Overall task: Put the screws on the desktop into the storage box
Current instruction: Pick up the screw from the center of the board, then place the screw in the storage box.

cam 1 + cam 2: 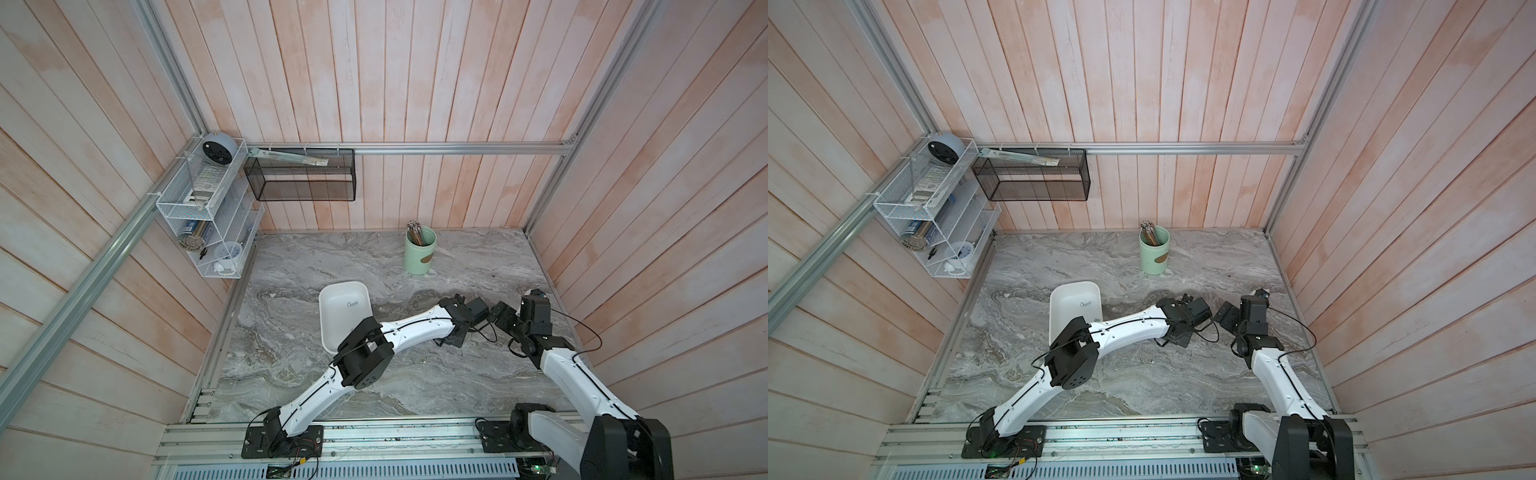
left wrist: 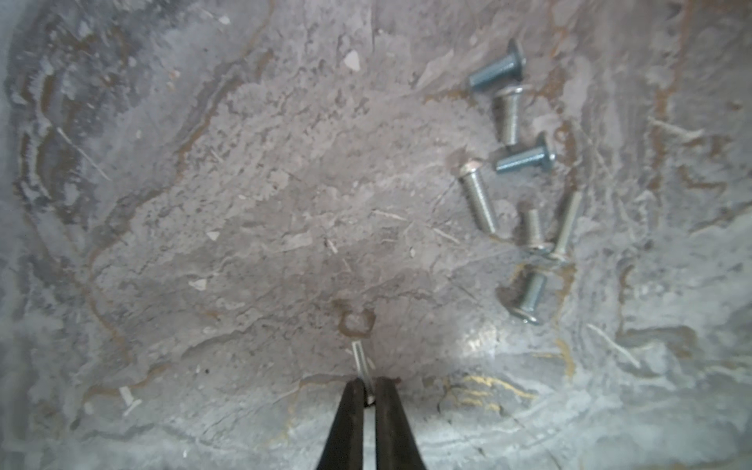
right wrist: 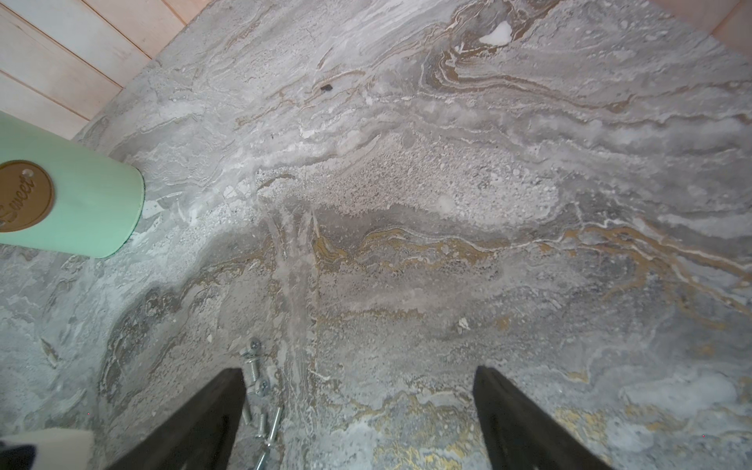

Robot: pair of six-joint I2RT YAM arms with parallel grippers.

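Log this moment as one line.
left gripper: shut on screw | right gripper: open, empty | other screws: on desktop

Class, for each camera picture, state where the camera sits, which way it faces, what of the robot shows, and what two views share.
Top views: high over the robot's end, looking down at the desktop, storage box and green cup; both arms show.
Left wrist: on the left arm, facing down at the desktop; left hand shut on a screw.
Right wrist: on the right arm, facing desktop and cup; right hand open, empty.
Shared: both wrist views show loose screws.
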